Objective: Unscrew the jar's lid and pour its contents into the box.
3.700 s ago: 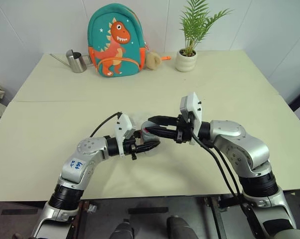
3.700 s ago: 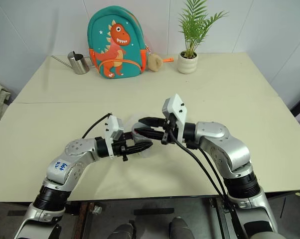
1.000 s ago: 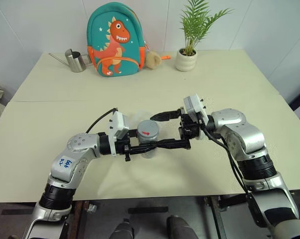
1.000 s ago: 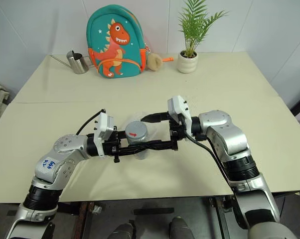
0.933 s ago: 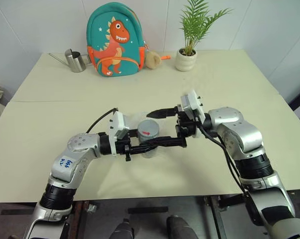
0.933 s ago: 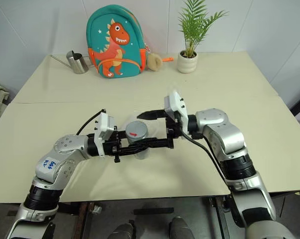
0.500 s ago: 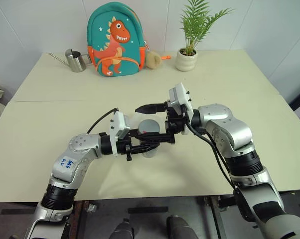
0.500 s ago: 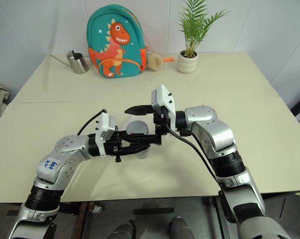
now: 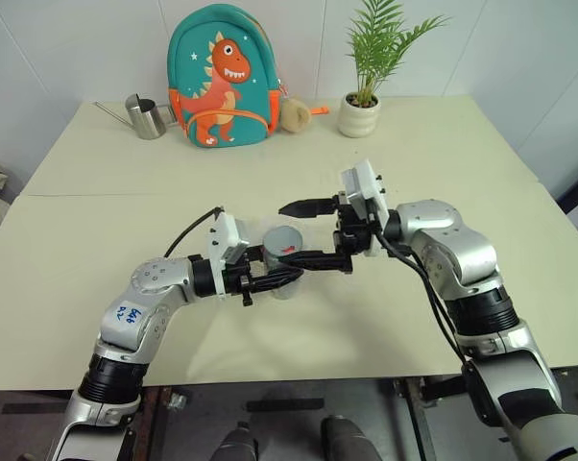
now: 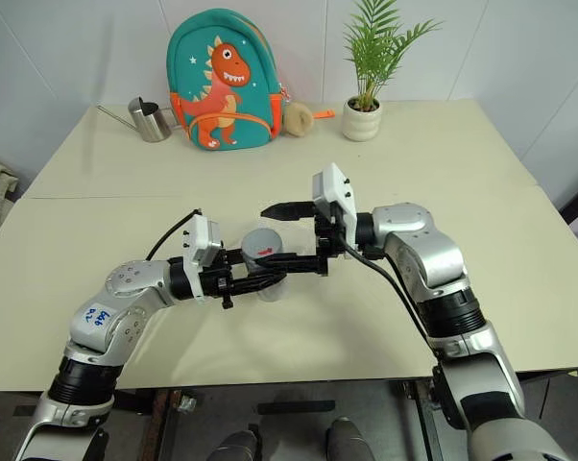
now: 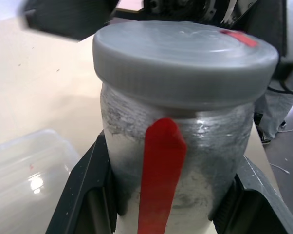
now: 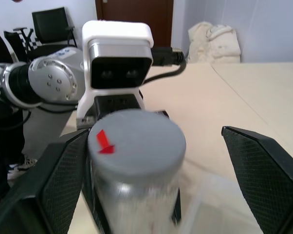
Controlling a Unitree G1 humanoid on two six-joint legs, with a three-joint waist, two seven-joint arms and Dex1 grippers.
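Observation:
My left gripper (image 9: 287, 277) is shut on the jar (image 9: 283, 261) and holds it upright just above the table; its fingers (image 11: 83, 195) clamp the clear wall on both sides of the red stripe. The grey lid (image 11: 185, 58), marked with a red arrow, sits on the jar. My right gripper (image 9: 291, 233) reaches in level from the right and is open. One of its fingers stands on each side of the lid (image 12: 137, 141), clear of it. The clear box (image 11: 34, 170) lies on the table just beyond the jar.
At the table's far edge stand a dinosaur backpack (image 9: 220, 77), a steel watering can (image 9: 147, 117), a small tan ball (image 9: 292, 115) and a potted plant (image 9: 361, 106). A seam crosses the tabletop (image 9: 97, 195) behind my arms.
My right gripper slid left over the jar half a second ago, then drew back a little to the right, staying open. The left gripper and jar kept still.

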